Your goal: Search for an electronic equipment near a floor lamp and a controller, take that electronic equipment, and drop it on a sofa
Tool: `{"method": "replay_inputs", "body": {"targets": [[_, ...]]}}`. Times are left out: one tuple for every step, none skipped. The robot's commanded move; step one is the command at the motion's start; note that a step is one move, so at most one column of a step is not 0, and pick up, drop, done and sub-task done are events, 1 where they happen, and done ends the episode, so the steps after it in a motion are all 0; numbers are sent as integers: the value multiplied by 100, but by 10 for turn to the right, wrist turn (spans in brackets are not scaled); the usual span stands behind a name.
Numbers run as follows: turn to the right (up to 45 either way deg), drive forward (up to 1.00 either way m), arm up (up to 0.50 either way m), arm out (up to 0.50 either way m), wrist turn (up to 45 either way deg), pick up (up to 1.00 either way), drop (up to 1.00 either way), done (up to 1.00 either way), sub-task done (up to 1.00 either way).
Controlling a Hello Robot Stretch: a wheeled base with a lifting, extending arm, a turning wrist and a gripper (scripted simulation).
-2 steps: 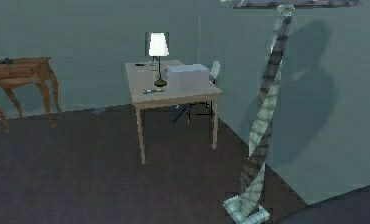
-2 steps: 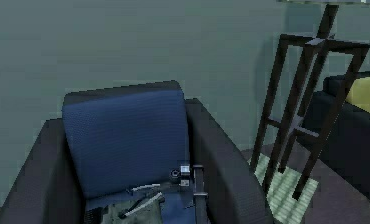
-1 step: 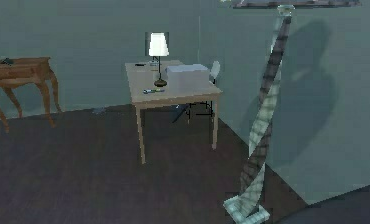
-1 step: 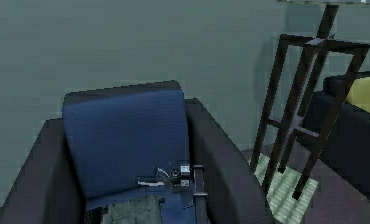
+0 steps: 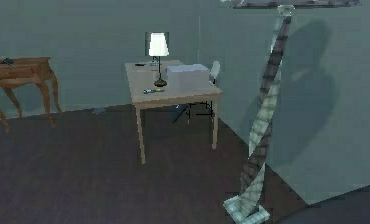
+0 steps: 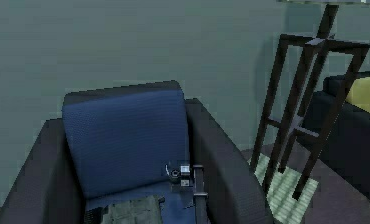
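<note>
A flat grey thing lies on the seat of the blue sofa, low in the arm side view. It is too blurry to tell if it is the electronic equipment. The gripper is just right of it, above the seat, at the end of the dark arm. It is not clear if the gripper holds anything. A tall wooden stand is beside the sofa. In the forward view, a twisty floor lamp stands near a table with a small lamp and a white box.

Teal walls, dark floor, wooden table (lamp lit)
</note>
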Motion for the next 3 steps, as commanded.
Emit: {"method": "replay_inputs", "body": {"targets": [[0, 0, 0, 0, 60, 0, 0, 0, 0], [0, 0, -30, 0, 0, 0, 0, 0, 0], [0, 0, 0, 0, 0, 100, 0, 0, 0]]}}
